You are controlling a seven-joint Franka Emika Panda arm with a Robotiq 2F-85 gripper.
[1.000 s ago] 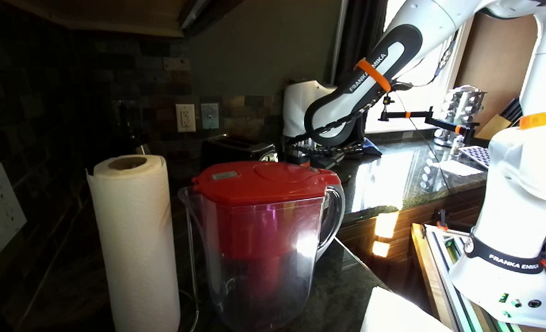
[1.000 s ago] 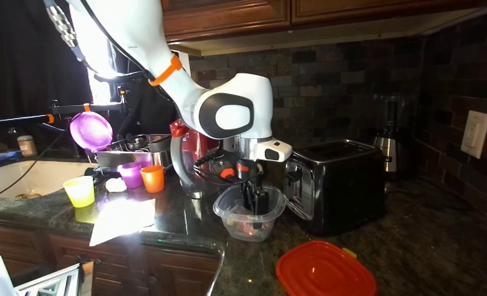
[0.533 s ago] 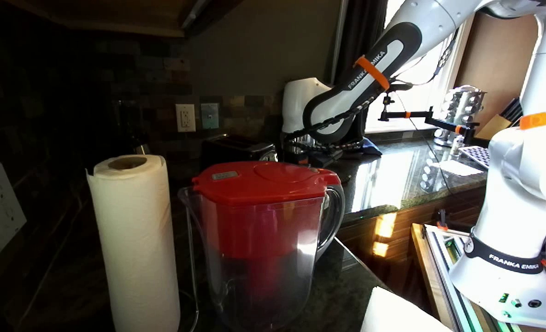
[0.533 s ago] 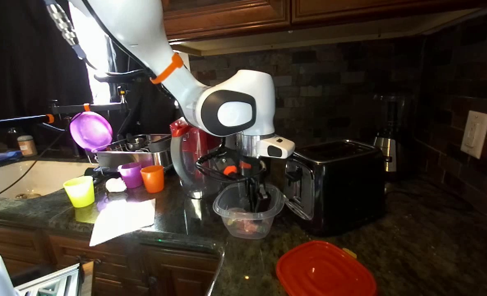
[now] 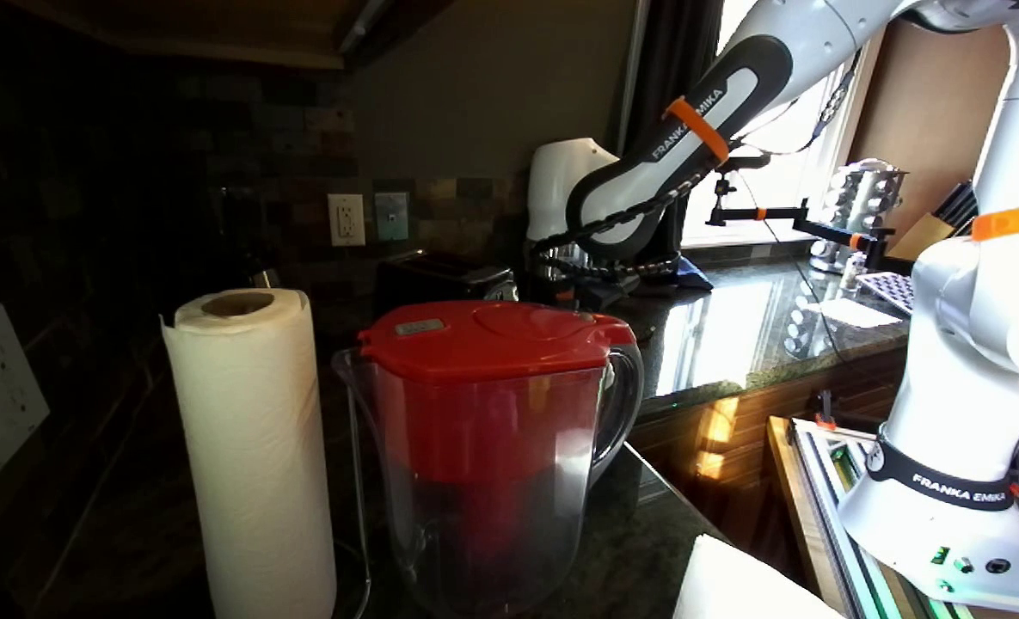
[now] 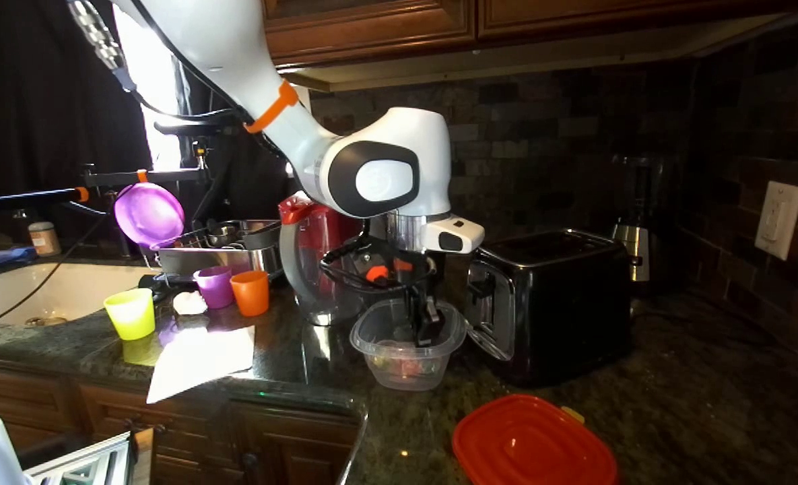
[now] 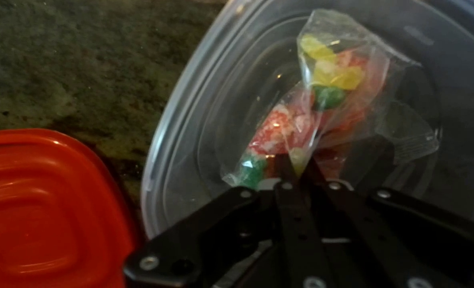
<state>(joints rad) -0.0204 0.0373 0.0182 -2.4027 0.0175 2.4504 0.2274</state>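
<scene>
The gripper (image 7: 299,170) pinches a clear bag (image 7: 337,80) inside the plastic tub (image 6: 385,367)! That tub sits near the counter's (image 6: 409,431) inner corner.

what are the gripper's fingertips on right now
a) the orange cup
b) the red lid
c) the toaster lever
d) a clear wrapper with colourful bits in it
D: in the wrist view, the clear wrapper gathers to a point between the closed jaws of the gripper, while the red lid lies off to the side, outside the clear tub.
</scene>
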